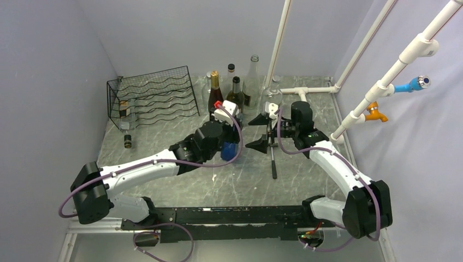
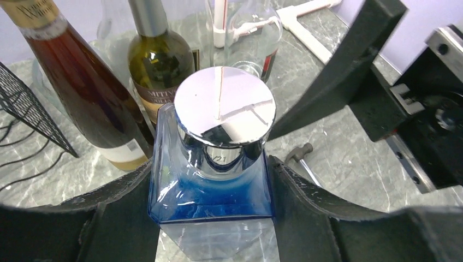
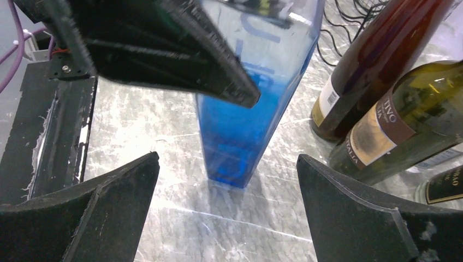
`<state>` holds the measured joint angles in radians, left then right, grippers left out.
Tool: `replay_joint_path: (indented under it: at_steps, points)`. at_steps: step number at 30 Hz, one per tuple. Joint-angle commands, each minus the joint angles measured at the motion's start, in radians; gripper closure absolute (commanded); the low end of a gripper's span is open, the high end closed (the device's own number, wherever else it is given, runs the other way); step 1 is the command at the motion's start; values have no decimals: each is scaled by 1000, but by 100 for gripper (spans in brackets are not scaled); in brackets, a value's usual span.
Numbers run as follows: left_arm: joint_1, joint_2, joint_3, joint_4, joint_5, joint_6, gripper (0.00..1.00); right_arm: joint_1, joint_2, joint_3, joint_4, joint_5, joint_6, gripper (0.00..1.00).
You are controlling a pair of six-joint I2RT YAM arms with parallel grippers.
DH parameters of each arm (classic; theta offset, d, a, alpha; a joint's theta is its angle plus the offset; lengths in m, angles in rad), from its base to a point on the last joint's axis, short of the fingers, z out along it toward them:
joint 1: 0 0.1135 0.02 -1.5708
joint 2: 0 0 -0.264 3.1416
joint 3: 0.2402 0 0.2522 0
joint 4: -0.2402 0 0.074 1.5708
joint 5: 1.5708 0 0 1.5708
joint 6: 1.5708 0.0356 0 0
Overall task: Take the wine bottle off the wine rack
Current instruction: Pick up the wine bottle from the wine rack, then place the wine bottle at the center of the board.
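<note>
Grey marble tabletop (image 1: 180, 185), plain walls around. Wine rack (image 1: 155, 95) sits upper left in the top view. Centre of frame: left gripper (image 2: 210, 177) partly spread, fingers pinching blue bottle (image 2: 210, 204) just under its silver cap. Bottle upright, base off tabletop, well apart from rack. Right of it: right gripper (image 3: 227, 161), jaws spread wide, near bottle, touching nothing.

Left gripper (image 1: 231, 132) closed around upright blue bottle (image 1: 229, 150), mid-table. Right gripper (image 1: 257, 132) just beside it, jaws wide apart. Wine rack (image 1: 153, 98) at far left, well apart
</note>
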<state>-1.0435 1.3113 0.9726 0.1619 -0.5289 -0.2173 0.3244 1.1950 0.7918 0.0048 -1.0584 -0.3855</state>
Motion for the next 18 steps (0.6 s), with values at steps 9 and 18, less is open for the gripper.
replay_joint_path:
  at_steps: [9,18]
  points:
    - [140,18,185,226,255,33,100,-50,-37,73,-102,30,-47,0]
    - [158,142,300,248,362,57,100,-123,-57,95,-116,97,-6,0]
